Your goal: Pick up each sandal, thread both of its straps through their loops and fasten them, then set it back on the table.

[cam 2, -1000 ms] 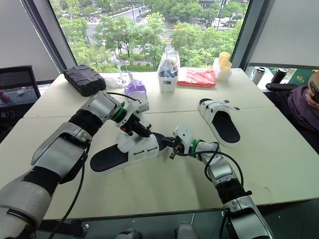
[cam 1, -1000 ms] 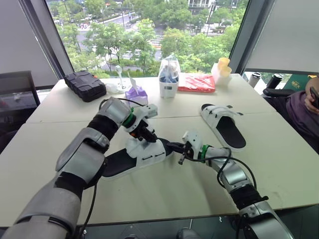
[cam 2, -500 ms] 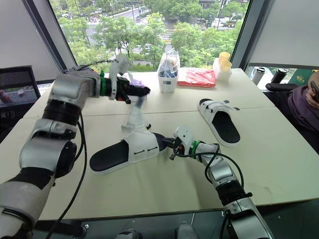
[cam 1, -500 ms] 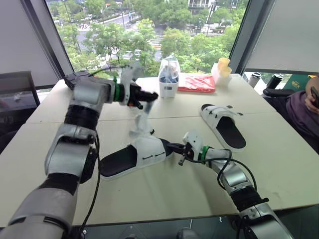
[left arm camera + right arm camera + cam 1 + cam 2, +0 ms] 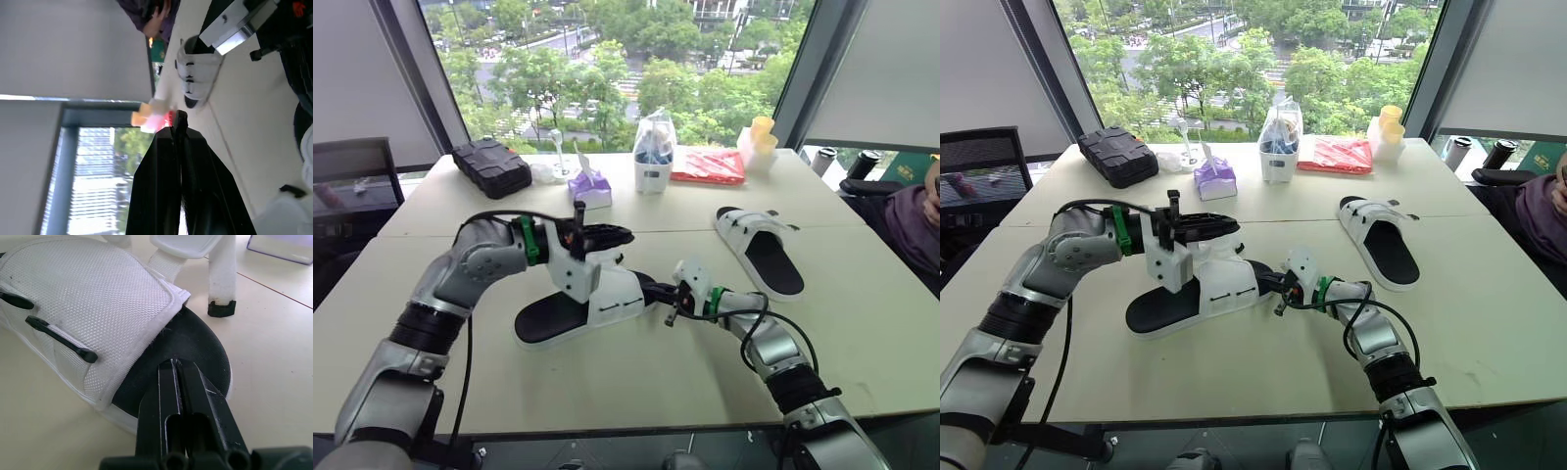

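Sandal (image 5: 592, 305) toe bears the tip of the right gripper (image 5: 656, 290), its fingers pressed together on the black footbed (image 5: 186, 347). Left gripper (image 5: 622, 235), fingers likewise closed on nothing, hovers above the upper (image 5: 98, 298). Sandal lies flat on the table (image 5: 607, 392), mid-front. Expect a light, bendable sole and a soft mesh upper; grip the sole edge to lift. Strap ends can be made out. Second sandal (image 5: 759, 250) lies well apart, right.
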Robot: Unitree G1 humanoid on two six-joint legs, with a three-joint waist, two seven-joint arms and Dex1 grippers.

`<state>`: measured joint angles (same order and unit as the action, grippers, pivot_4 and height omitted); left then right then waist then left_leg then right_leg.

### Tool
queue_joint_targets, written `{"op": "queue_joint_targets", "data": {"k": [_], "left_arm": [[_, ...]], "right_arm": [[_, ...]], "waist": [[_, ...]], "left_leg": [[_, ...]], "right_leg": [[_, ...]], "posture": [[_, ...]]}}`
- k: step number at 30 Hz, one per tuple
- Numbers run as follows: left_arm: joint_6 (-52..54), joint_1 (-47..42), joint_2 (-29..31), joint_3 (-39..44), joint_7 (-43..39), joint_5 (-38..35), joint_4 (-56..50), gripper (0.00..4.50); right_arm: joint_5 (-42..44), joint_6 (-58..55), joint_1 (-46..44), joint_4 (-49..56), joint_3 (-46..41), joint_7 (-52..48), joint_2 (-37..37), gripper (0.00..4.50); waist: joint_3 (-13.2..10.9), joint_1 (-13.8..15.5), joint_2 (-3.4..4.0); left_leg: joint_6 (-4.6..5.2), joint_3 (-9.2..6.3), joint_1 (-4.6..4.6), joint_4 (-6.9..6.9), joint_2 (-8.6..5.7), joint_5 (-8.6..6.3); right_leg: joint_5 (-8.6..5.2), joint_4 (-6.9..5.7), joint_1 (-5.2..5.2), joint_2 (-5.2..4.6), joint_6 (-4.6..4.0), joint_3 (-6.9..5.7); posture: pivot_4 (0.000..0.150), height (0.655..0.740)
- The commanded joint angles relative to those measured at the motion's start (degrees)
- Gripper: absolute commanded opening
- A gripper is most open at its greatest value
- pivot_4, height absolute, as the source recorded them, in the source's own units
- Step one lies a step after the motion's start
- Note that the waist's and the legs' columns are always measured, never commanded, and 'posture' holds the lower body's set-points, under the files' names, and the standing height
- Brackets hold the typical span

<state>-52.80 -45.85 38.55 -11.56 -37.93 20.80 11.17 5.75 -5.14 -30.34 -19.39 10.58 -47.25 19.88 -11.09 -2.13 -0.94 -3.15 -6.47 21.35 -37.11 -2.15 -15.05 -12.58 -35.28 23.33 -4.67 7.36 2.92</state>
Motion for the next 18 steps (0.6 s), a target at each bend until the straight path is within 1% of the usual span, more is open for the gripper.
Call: {"op": "queue_joint_targets", "data": {"k": [1,4,6,8,11,13,16,18], "left_arm": [[-5.11,0.95,0.37,-1.03,1.77,-2.04,-2.22,0.04],[-3.32,5.61,1.42,-3.99,-0.85,-6.95,-6.53,0.04],[0.33,8.88,2.35,-6.01,-3.59,-11.10,-9.83,0.04],[4.45,10.33,2.52,-6.91,-5.67,-14.55,-12.17,0.04],[10.03,11.08,2.64,-7.47,-8.52,-18.41,-15.03,0.88],[11.03,11.06,2.45,-6.65,-8.96,-19.58,-16.06,1.75],[12.14,10.84,3.02,-4.85,-9.31,-20.02,-16.15,3.28],[13.77,10.26,3.30,-2.54,-8.46,-20.39,-15.68,3.28]], "right_arm": [[-0.20,0.49,-0.51,0.09,0.19,-0.41,-0.52,0.00],[-0.21,0.70,-0.52,-0.26,0.04,-0.57,-0.44,0.00],[-0.22,0.83,-0.74,-0.79,-0.07,-0.65,-0.42,0.00],[-0.34,1.08,-0.95,-1.35,-0.07,-0.71,-0.37,0.00],[-0.46,1.33,-1.27,-2.02,-0.03,-0.71,-0.44,0.00],[-0.48,1.39,-1.40,-2.22,-0.02,-0.76,-0.42,0.00],[-0.47,1.64,-1.35,-2.43,-0.01,-0.98,-0.26,0.00],[-0.42,1.81,-1.42,-2.63,-0.05,-1.23,-0.14,0.00]], "waist": [[0.00,-0.09,0.01],[0.02,-0.34,0.03],[0.02,-0.44,0.04],[0.02,-0.38,0.04],[0.02,-0.27,0.04],[0.02,-0.32,0.04],[0.02,-0.35,0.04],[0.02,-0.38,0.04]], "left_leg": [[0.00,0.01,0.02,-0.01,0.00,0.00],[0.01,0.03,0.02,0.03,0.00,0.00],[0.04,0.03,0.02,0.10,0.01,-0.02],[0.06,0.00,0.03,0.12,0.03,-0.03],[0.06,-0.03,0.02,0.07,0.03,-0.03],[0.07,-0.02,-0.04,0.00,0.03,-0.02],[0.10,-0.02,-0.07,-0.04,0.02,0.00],[0.10,-0.03,-0.07,-0.02,0.03,0.00]], "right_leg": [[0.01,0.01,0.00,0.00,0.01,0.00],[0.01,-0.01,0.04,0.00,0.04,0.00],[0.00,-0.09,0.10,-0.01,0.04,0.00],[0.00,-0.17,0.14,0.01,0.04,-0.01],[-0.01,-0.17,0.08,0.03,0.03,-0.03],[-0.01,-0.15,-0.02,0.04,0.03,-0.03],[-0.02,-0.15,-0.05,0.04,0.02,-0.03],[-0.02,-0.15,-0.04,0.07,0.02,-0.03]], "posture": [[0.150,0.7400],[0.150,0.7400],[0.150,0.7400],[0.150,0.7400],[0.150,0.7400],[0.150,0.7400],[0.150,0.7400],[0.150,0.7400]]}}
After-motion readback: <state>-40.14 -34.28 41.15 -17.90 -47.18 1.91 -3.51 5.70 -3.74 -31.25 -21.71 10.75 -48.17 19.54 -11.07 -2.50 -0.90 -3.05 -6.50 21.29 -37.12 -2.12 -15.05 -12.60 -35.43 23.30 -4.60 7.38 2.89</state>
